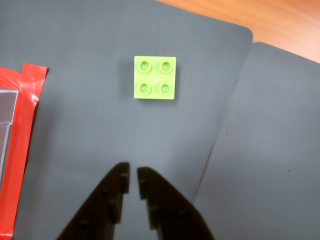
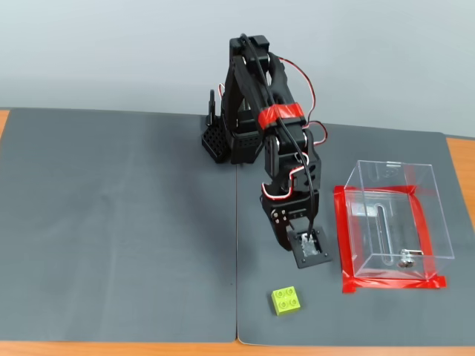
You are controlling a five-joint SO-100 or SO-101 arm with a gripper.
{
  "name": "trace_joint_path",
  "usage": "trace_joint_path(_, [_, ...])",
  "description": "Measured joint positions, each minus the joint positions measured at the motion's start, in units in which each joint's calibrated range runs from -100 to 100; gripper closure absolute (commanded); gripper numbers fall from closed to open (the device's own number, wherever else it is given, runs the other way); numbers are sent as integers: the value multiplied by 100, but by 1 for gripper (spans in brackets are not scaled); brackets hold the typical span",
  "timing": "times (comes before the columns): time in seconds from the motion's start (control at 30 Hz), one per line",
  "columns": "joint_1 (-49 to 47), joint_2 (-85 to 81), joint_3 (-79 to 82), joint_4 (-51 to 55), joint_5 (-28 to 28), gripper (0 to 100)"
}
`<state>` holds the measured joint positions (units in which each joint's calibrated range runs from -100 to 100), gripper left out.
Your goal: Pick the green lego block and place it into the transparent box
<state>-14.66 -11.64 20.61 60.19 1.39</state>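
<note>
In the wrist view, the small lime-green square lego block (image 1: 155, 78) with four round studs lay flat on a dark grey foam mat (image 1: 90, 125), studs up, a little above the centre of the picture. The black two-finger gripper (image 1: 133, 175) entered from the bottom edge, its two pointed fingers (image 1: 107, 200) drawn nearly together with only a narrow slit between the tips, and nothing was held between them. The block sat well ahead of the tips, apart from them. At the left edge ran a strip of glossy red tape (image 1: 22, 150), and inside it a sliver of the clear plastic box (image 1: 6, 115) showed. A second grey mat (image 1: 270, 150) adjoined on the right, with orange-brown wooden tabletop (image 1: 280, 22) beyond it in the upper right corner.

In the fixed view, the black arm (image 2: 260, 104) with red wiring stood at the far middle of the two grey mats and bent down toward the camera. Its gripper (image 2: 312, 252) hung low over the right-hand mat; from this angle I could not tell how wide the fingers stood. The green block (image 2: 286, 300) lay on the mat near the front edge, just in front of the gripper and slightly left of it, untouched. The transparent rectangular box (image 2: 393, 215) stood to the right of the gripper, framed at its base by red tape (image 2: 393, 282), with a slot and a small metal fitting (image 2: 406, 259) in its floor. The block was outside the box, to its lower left.
</note>
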Motion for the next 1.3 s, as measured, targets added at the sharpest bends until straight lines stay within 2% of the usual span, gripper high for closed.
trace_joint_path(0.13, [0, 229, 0, -252, 0, 96])
trace_joint_path(0.37, [0, 578, -9, -356, 0, 78])
trace_joint_path(0.67, [0, 909, -9, -833, 10, 62])
trace_joint_path(1.07, [-206, 1359, -36, -1605, -10, 62])
trace_joint_path(1.3, [-221, 1784, -251, -1674, -15, 62])
